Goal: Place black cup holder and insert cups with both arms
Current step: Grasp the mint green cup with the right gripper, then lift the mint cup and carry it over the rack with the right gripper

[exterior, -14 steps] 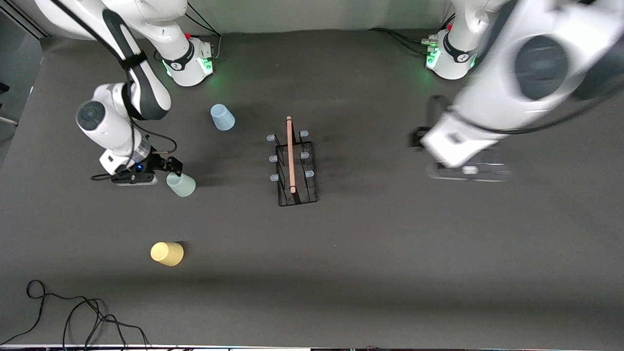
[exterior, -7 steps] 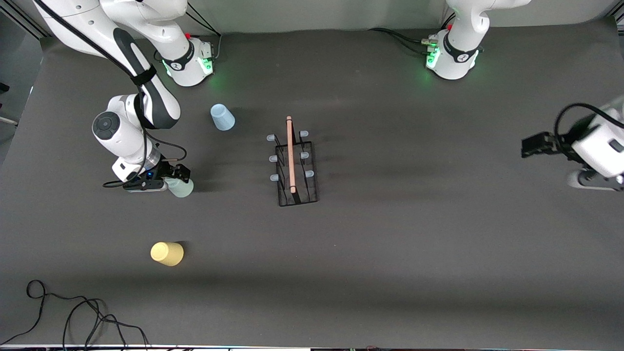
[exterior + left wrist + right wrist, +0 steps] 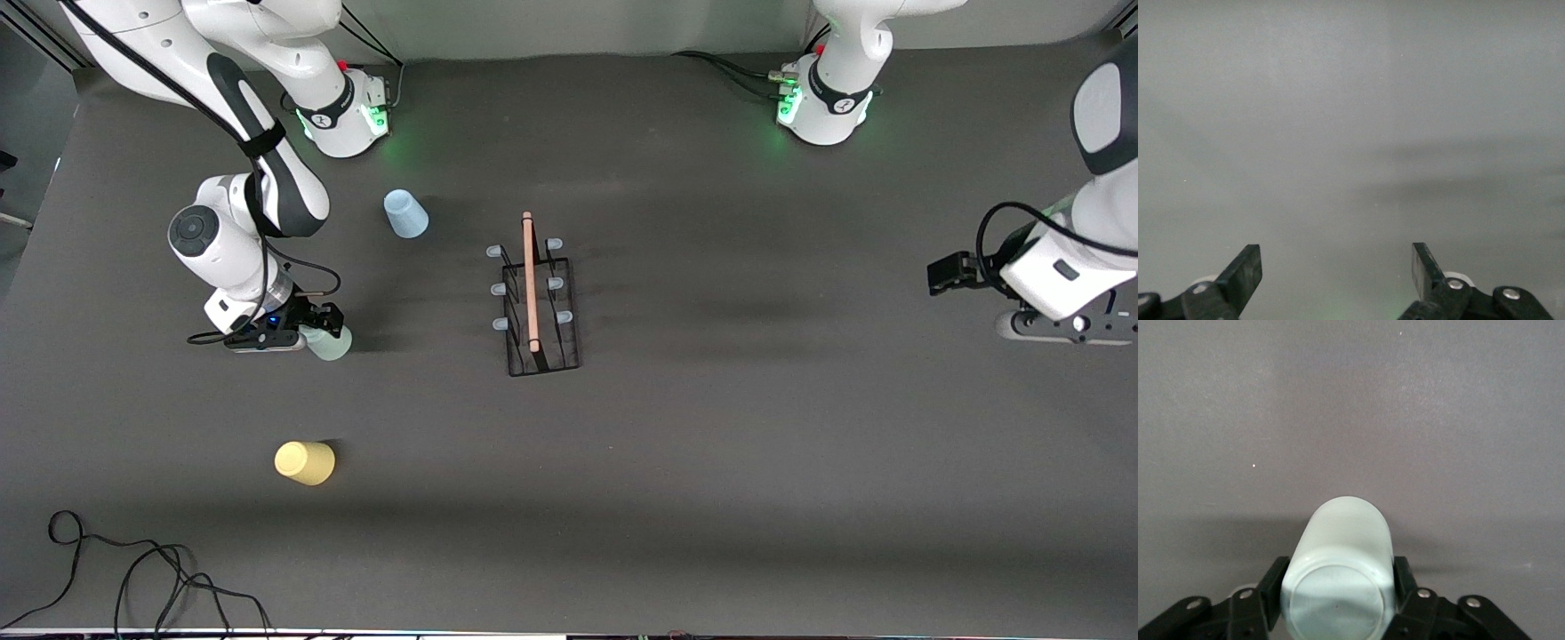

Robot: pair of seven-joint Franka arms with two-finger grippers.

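Note:
The black cup holder [image 3: 539,307] stands mid-table with its wooden rod handle on top and its pegs bare. My right gripper [image 3: 327,325] is closing on the pale sage green cup [image 3: 334,345], which rests on the table toward the right arm's end. In the right wrist view the green cup [image 3: 1341,553] fills the space between the fingers of the right gripper [image 3: 1338,577]. The light blue cup [image 3: 405,214] and the yellow cup [image 3: 305,463] stand apart, untouched. My left gripper [image 3: 947,271] hangs open over bare table at the left arm's end, and the left gripper [image 3: 1337,257] holds nothing.
Loose black cables [image 3: 133,569] lie at the near corner toward the right arm's end. The two arm bases [image 3: 342,102] [image 3: 822,102] stand along the table's edge farthest from the front camera.
The right gripper slid onto the green cup and began to close on it. The left arm swung away from the table's middle to its own end.

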